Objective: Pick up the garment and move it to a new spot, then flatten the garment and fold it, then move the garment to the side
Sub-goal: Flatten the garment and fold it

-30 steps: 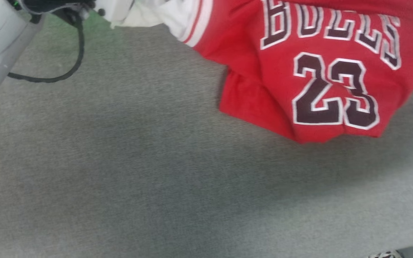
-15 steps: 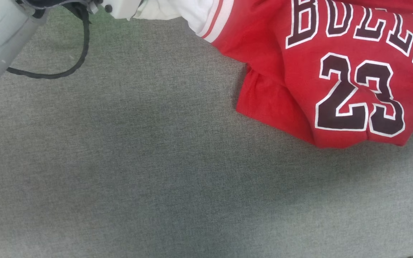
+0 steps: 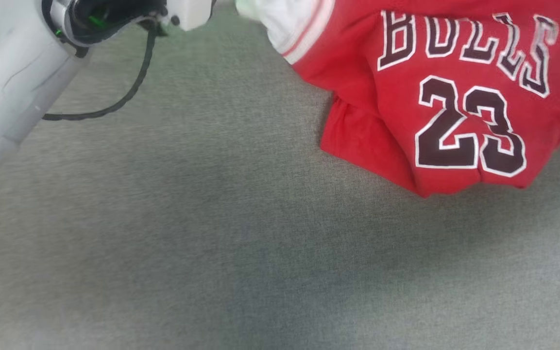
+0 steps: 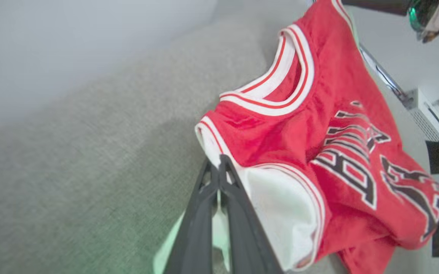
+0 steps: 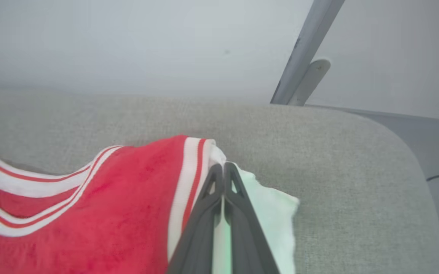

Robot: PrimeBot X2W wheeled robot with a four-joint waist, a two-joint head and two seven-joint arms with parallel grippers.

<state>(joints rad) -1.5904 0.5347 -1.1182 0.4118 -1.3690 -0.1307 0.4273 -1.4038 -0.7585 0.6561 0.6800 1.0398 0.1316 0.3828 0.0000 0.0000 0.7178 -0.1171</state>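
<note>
In the head view the garment (image 3: 406, 112) lies bunched on the grey fabric pad (image 3: 212, 243), on its far right part, with the dark white-outlined letters and the number 23 facing up and a band of white, red-striped trim turned toward the left. The pale left forearm (image 3: 12, 82) comes in from the left, a black cable (image 3: 114, 102) looping under it above the pad. In the left wrist view the left gripper (image 4: 219, 161) has its two dark fingers pressed together, clenched on the garment at a striped armhole edge where the white lining folds outward. From there the red cloth spreads away to the right across the pad, the neckline trim standing up behind, and a strap rises toward the top of the view. In the right wrist view the right gripper (image 5: 224, 167) is likewise clamped tight, its fingertips pinching the garment where the striped trim meets the white lining. This held edge sits near the pad's rounded corner, and a grey metal post (image 5: 303, 57) stands beyond the pad's far edge.
</note>
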